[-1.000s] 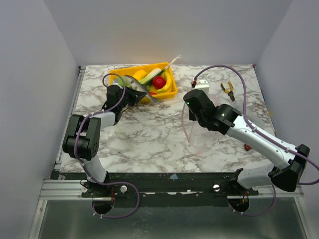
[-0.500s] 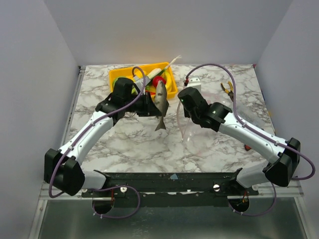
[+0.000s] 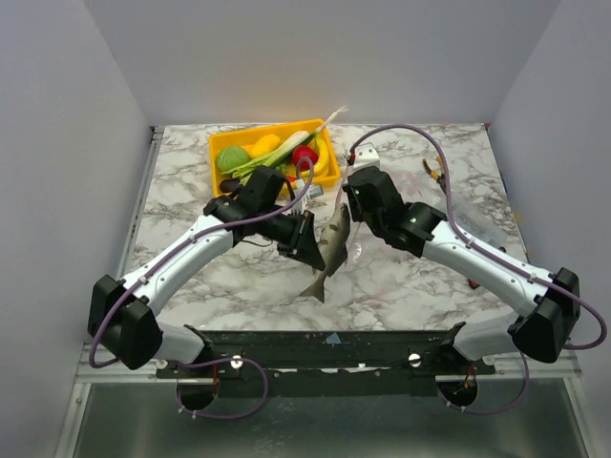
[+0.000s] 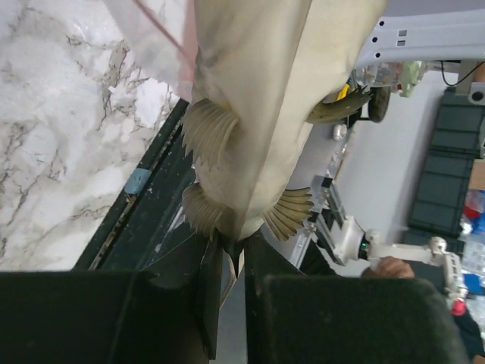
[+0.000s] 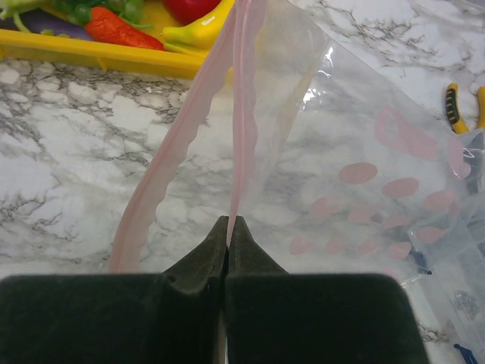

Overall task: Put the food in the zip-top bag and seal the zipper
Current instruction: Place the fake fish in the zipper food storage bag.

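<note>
Left wrist: my left gripper pinches the grey fish. My right gripper is clamped on the zipper.

I hold the grey fish in my left gripper, pinched by its pale belly edge among the ribbed fins. It hangs tilted over the table's middle, tail toward 7 o'clock and head toward 1 o'clock, at the zip-top bag. The bag is clear and crinkly with pink spots. Its pink zipper is clamped in my right gripper, the two strips parted. At 11 o'clock lie the green cabbage, leeks, red fruit, banana and carrot.
</note>
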You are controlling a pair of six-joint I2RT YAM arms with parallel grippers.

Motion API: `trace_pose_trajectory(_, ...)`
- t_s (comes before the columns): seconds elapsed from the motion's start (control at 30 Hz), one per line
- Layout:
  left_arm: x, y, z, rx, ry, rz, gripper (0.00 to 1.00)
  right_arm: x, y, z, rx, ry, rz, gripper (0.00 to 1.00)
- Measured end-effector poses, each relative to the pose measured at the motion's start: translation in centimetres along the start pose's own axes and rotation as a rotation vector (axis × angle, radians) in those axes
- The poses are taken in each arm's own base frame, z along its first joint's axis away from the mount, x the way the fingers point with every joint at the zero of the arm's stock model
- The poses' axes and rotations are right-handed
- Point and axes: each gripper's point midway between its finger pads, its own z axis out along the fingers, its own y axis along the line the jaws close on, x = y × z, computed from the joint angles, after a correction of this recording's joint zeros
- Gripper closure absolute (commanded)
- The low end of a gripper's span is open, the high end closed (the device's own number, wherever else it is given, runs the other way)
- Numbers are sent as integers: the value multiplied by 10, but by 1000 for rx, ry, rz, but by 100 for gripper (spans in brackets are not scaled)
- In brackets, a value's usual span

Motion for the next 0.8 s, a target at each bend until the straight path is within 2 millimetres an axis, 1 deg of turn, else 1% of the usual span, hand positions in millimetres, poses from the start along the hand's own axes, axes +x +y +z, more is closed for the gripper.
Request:
trace_pose_trajectory(0.17, 0, 8, 14, 29, 60, -160, 100, -8, 4, -14, -80, -52, -6, 100)
trace_pose_trajectory(0.33, -1, 12, 22, 37, 79, -283, 100, -16, 11, -23, -151, -94, -9, 99)
trace_pose_trajectory(0.47, -3, 18, 26, 24, 89, -374, 100, -11, 22, -25, -221, -90, -29, 99)
trace_pose_trajectory(0.6, -7, 19, 27, 20, 86, -431, 100, 0, 35, -29, -302, -73, -60, 99)
trace_pose_trajectory(0.73, -20, 16, 26, 39, 48, -473, 100, 6, 42, -31, -345, -61, -70, 99)
trace_pose_trajectory(0.8, -26, 18, 27, 55, 18, -499, 100, 6, 45, -32, -360, -57, -62, 99)
